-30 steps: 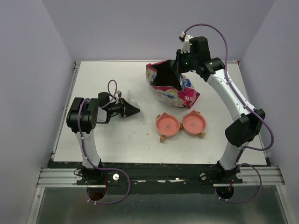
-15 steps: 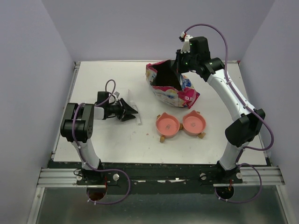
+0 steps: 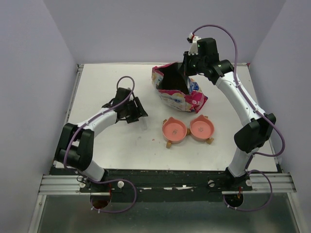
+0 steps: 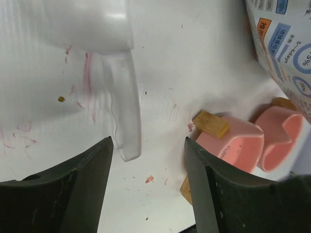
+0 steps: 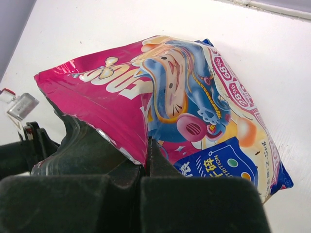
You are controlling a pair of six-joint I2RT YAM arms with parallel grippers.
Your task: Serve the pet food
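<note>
A translucent white plastic scoop (image 4: 124,107) is lying on the white counter (image 3: 107,145). Its handle end is pointing into the gap of the left tool (image 4: 148,194), whose fingers are standing well apart and gripping nothing. Twin salmon-pink cat-eared bowls (image 3: 175,130) are sitting near it, just in front of the pink printed foil bag (image 3: 179,99). The right tool (image 5: 147,162) is clamping the bag's upper rim. The dark brown kibble is not showing; the bag's gaping mouth is dark inside.

One bag (image 3: 177,90), one scoop (image 4: 121,111), two bowls (image 3: 167,131) (joined).
</note>
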